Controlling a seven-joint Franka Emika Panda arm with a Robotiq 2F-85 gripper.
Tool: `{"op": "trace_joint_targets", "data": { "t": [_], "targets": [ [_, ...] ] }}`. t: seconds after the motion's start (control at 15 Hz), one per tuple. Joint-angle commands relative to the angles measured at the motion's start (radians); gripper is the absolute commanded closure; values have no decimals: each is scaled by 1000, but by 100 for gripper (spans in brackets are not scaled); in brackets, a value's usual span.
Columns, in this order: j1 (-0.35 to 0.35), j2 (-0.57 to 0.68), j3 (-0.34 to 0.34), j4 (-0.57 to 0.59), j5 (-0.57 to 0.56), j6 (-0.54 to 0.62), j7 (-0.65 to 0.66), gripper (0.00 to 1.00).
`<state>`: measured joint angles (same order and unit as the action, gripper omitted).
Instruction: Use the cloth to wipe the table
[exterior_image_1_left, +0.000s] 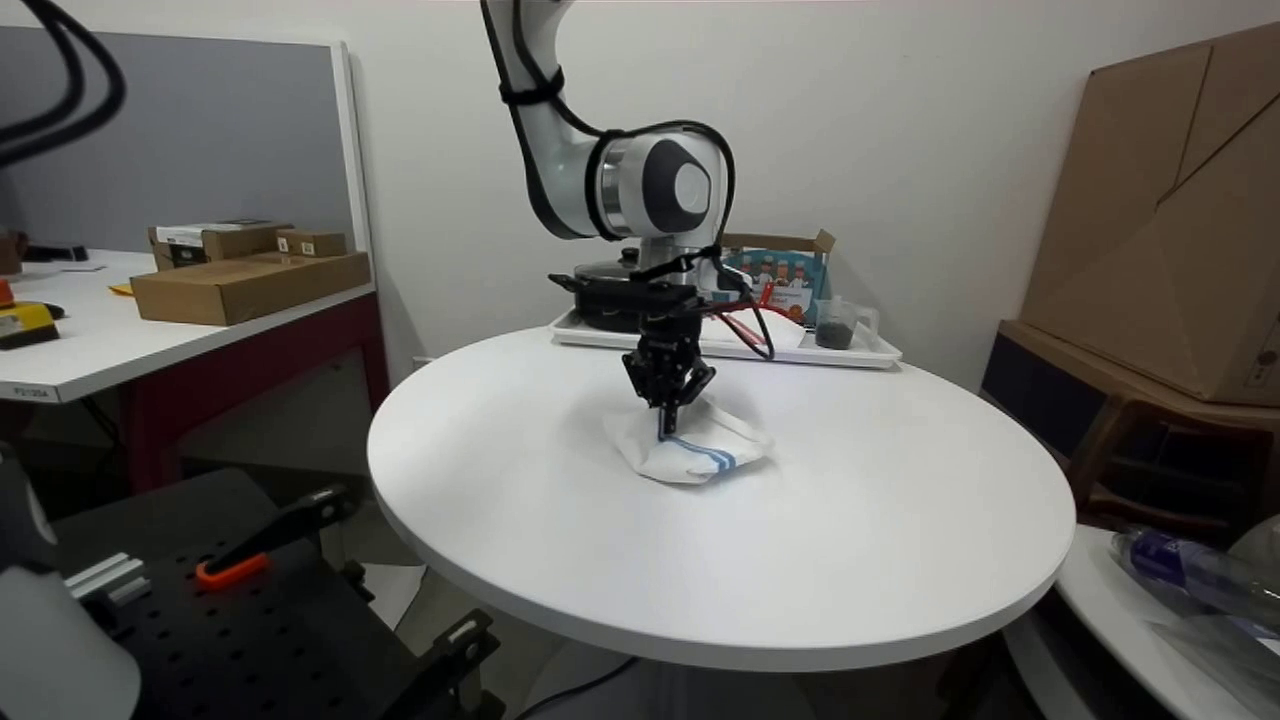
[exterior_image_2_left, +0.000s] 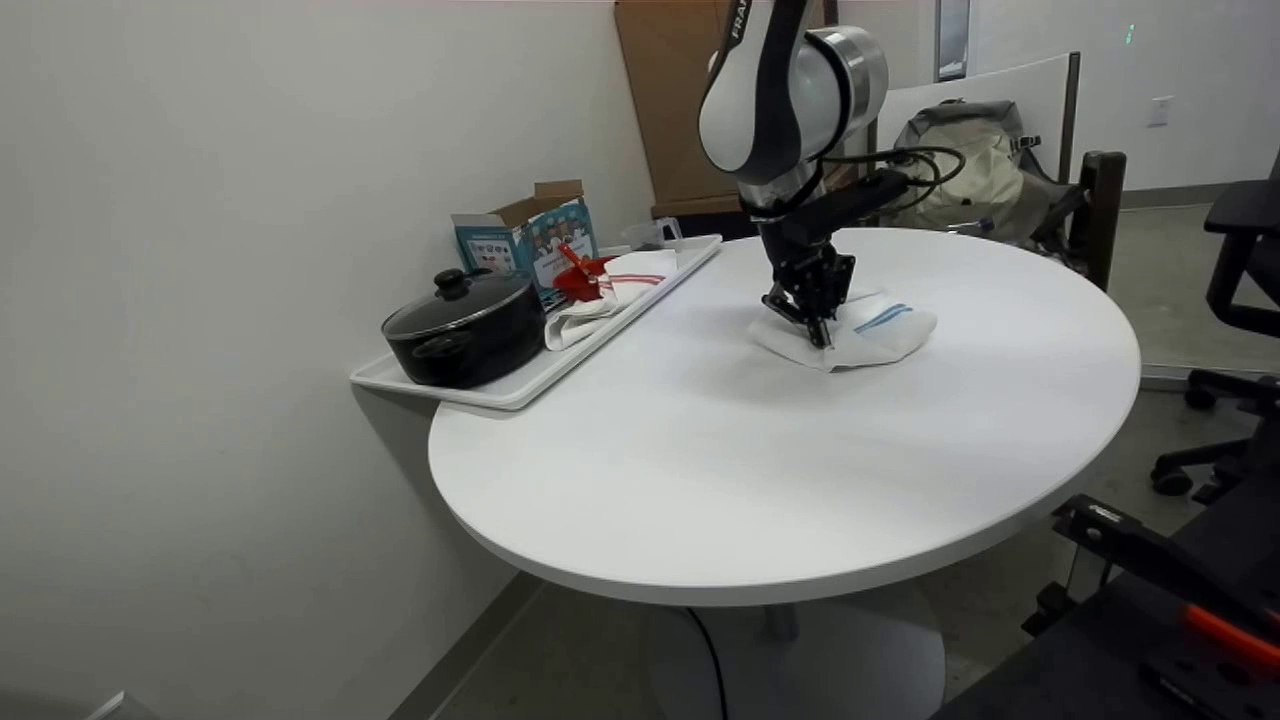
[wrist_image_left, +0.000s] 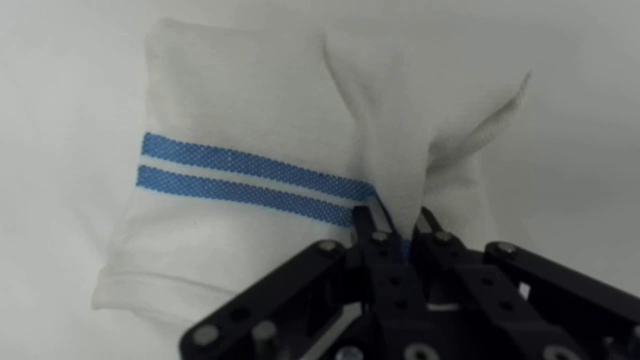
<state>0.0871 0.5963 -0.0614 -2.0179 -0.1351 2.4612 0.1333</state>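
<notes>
Where the far rim is read as 12 o'clock in an exterior view, the blue-striped white towel (exterior_image_1_left: 705, 458) lies on the round white table (exterior_image_1_left: 850, 550) near its middle, slightly toward 11. The Robotiq gripper (wrist_image_left: 401, 222) points down onto it, jaws drawn narrow and holding a pinched pleat of the fabric. In the wrist view the pleat runs from the grip toward 12 o'clock, the stripes between 9 and 10, and a loose fold between 1 and 2. Pinching well inside the edges appears intended to leave fabric spread on several sides as a wiping face. Securing the grip is judged the step in hand, with strokes to follow. At 12 o'clock stands a white tray (exterior_image_1_left: 800, 355) bearing a lidded black pot (exterior_image_2_left: 465, 335) and a red-striped white towel (exterior_image_2_left: 632, 290), presumably parked at the margin to stay out of the wiping path. Concern noted: the gripped towel is creased and may bunch if pushed; low, dragging strokes should keep it flatter.
</notes>
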Motion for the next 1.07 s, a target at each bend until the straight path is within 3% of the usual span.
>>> {"op": "trace_joint_targets", "data": {
  "t": [0.0, 0.4, 0.67, 1.0],
  "targets": [
    [49, -45, 41, -58, -37, 31, -25, 98],
    [138, -128, 166, -170, -72, 85, -107, 98],
    [231, -178, 228, -206, -102, 78, -89, 98],
    [316, -202, 264, -194, -140, 62, -62, 98]
  ]
}}
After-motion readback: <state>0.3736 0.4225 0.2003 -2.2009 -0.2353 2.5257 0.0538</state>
